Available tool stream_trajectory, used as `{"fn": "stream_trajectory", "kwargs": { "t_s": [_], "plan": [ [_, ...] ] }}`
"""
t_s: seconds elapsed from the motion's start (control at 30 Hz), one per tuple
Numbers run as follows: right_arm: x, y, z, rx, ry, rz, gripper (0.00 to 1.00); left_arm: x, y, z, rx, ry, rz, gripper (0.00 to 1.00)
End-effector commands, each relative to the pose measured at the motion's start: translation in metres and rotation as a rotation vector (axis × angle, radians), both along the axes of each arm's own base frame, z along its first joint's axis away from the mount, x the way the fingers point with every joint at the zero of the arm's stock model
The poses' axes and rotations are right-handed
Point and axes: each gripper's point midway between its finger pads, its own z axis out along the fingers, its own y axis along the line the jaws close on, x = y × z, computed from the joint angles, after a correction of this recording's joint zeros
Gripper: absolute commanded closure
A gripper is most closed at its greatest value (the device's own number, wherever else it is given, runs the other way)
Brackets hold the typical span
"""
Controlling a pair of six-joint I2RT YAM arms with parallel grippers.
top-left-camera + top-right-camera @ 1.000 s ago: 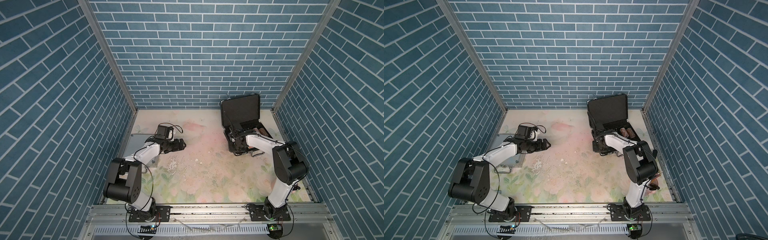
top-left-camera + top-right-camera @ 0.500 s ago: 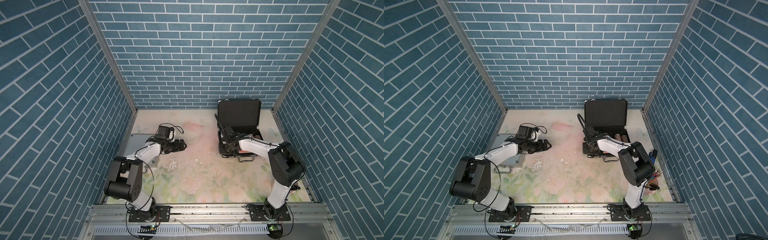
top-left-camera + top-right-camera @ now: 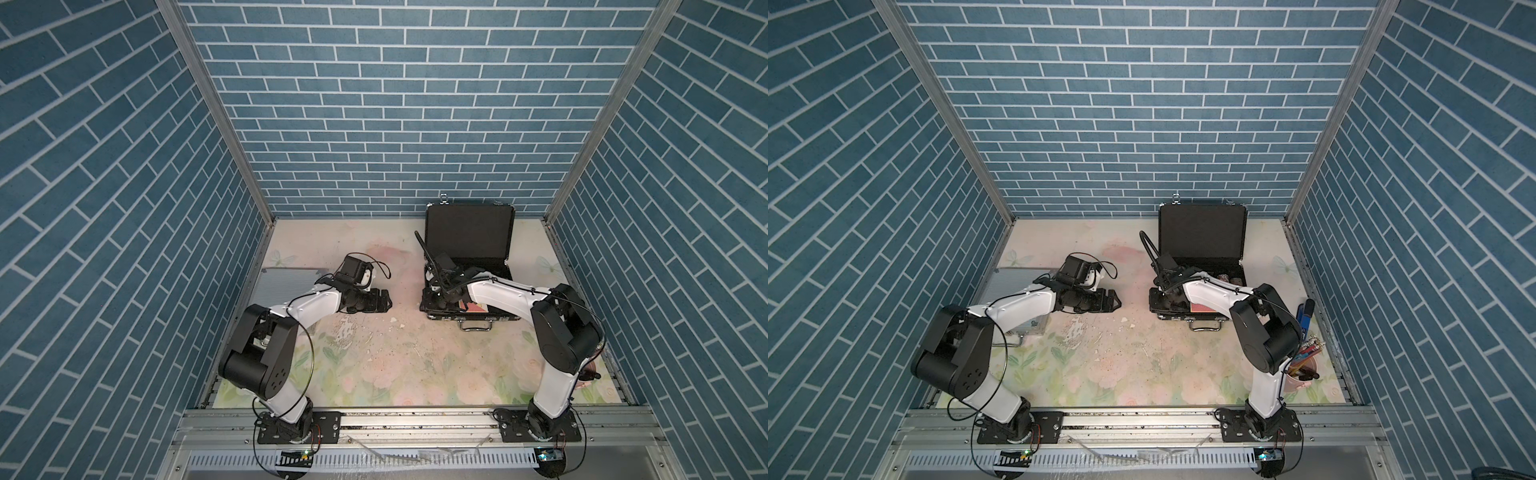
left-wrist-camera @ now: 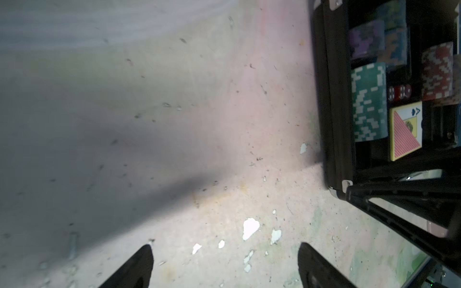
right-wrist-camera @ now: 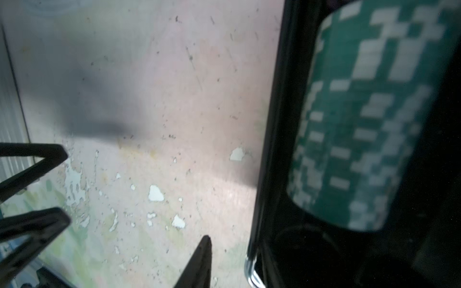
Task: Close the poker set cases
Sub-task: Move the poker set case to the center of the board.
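The black poker set case (image 3: 469, 232) (image 3: 1200, 232) stands open at the back right, lid upright, handle toward the front. Green chips (image 4: 369, 102) (image 5: 361, 112) and a card deck (image 4: 405, 132) lie in its base. My right gripper (image 3: 436, 297) (image 5: 232, 249) sits at the case's left end wall (image 5: 274, 149), a little open. One finger (image 5: 203, 259) stands outside, apart from the wall; the other is lost in the dark interior. The silver case (image 3: 286, 282) (image 3: 1013, 286) lies closed at the left under my left arm. My left gripper (image 3: 386, 300) (image 4: 224, 251) hovers open and empty over the mat.
A pink cup of pens (image 3: 1302, 374) stands at the front right beside the right arm's base. Blue brick walls (image 3: 374, 124) close in three sides. The flowered mat (image 3: 395, 365) is worn, with white flakes between the two cases.
The black case has swung from a slant to square with the back wall and shifted left. The right gripper's jaws have parted from the case wall. The left arm has moved right, toward the black case.
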Motion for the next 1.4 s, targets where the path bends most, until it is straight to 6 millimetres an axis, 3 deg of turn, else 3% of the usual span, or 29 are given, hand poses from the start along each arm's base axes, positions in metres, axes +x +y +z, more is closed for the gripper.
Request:
{"fn": "stream_trajectory", "kwargs": {
  "t_s": [0.0,0.23,0.4,0.53,0.8,0.93,1.37],
  "plan": [
    [-0.019,-0.017,0.027,0.023,0.027,-0.004,0.58,-0.001,-0.028,-0.001,0.011,0.003,-0.028,0.08],
    [-0.023,-0.098,0.042,-0.056,0.003,-0.099,0.51,-0.001,-0.08,-0.001,0.018,-0.007,-0.094,0.1],
    [-0.015,-0.16,0.037,-0.165,-0.018,-0.183,0.49,0.003,-0.097,-0.001,0.054,-0.009,-0.12,0.13],
    [-0.005,-0.194,0.034,-0.188,-0.031,-0.265,0.48,0.003,-0.106,-0.006,0.092,-0.007,-0.129,0.18],
    [0.013,-0.245,0.032,-0.241,-0.073,-0.415,0.49,0.003,-0.128,-0.022,0.13,0.001,-0.129,0.29],
    [0.018,-0.268,0.03,-0.275,-0.088,-0.476,0.49,0.004,-0.128,-0.031,0.152,0.01,-0.121,0.39],
    [0.022,-0.304,0.007,-0.314,-0.05,-0.548,0.49,-0.004,-0.112,-0.057,0.24,0.063,-0.109,0.71]
  ]
}}
